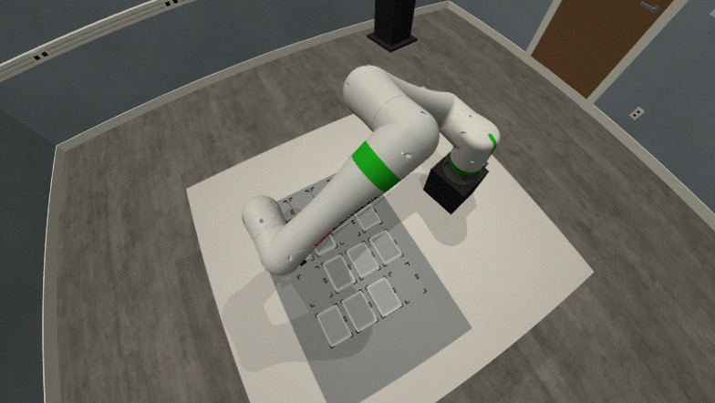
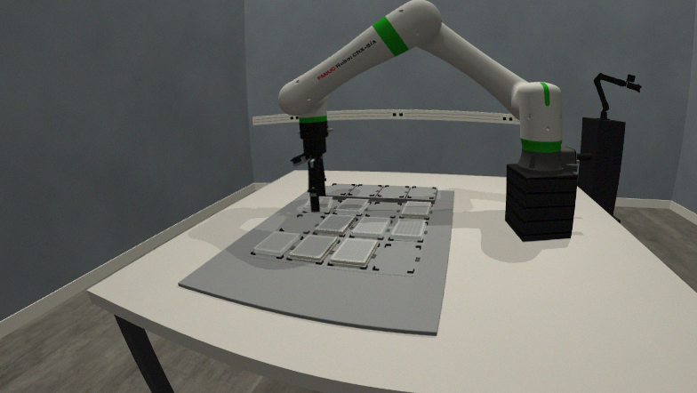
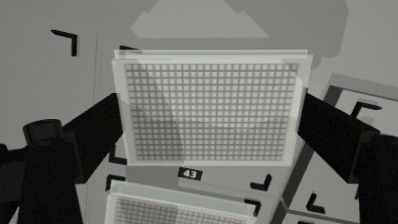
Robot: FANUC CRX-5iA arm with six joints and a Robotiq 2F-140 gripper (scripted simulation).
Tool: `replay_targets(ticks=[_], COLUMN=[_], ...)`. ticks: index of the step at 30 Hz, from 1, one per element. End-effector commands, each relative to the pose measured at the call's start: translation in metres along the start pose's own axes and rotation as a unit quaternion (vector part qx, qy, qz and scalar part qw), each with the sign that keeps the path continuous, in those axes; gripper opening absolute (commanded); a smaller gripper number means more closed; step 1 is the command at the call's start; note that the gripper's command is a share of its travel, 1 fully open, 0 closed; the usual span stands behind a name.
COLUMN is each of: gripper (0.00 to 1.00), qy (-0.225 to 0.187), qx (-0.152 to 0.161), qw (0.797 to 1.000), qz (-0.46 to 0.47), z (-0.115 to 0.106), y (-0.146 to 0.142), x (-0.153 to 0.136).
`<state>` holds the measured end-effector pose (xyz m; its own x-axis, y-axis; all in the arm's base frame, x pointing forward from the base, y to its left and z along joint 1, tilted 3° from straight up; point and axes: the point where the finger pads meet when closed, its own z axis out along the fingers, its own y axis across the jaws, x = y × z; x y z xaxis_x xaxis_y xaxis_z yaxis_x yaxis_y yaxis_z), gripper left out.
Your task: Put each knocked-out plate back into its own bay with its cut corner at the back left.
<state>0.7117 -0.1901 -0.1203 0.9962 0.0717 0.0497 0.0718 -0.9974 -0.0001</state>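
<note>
In the wrist view a sealed 384-well plate point(image 3: 207, 107) fills the middle, with a fine grid of wells. My gripper point(image 3: 209, 110) is shut on it, one black finger against each short side. The plate sits shifted away from the label 43 point(image 3: 190, 173), and bay 43's near corner pieces point(image 3: 262, 182) show uncovered below it. In the exterior view my gripper point(image 2: 315, 202) stands straight down at the far left end of the grey deck point(image 2: 341, 244), low over that plate point(image 2: 319, 203). In the top view the arm hides the fingers.
Another sealed 384-well plate point(image 3: 180, 210) lies in the neighbouring bay just below the label. A raised column-4 floor point(image 3: 350, 100) is at the right. Several more plates point(image 2: 336, 244) fill the deck's bays. The black arm pedestal point(image 2: 541, 200) stands at the right.
</note>
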Motion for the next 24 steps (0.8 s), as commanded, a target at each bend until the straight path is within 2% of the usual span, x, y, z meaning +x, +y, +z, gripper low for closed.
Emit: replay_targets(ticks=[1,24], gripper=[0.1,0.1], qy=[0.001,0.001], qx=[-0.001,-0.001], qw=[1.0,1.0], qz=[0.0,0.0], z=[-0.0017,-0.0071], y=[0.0005,0.0005], x=[0.0011,0.0011])
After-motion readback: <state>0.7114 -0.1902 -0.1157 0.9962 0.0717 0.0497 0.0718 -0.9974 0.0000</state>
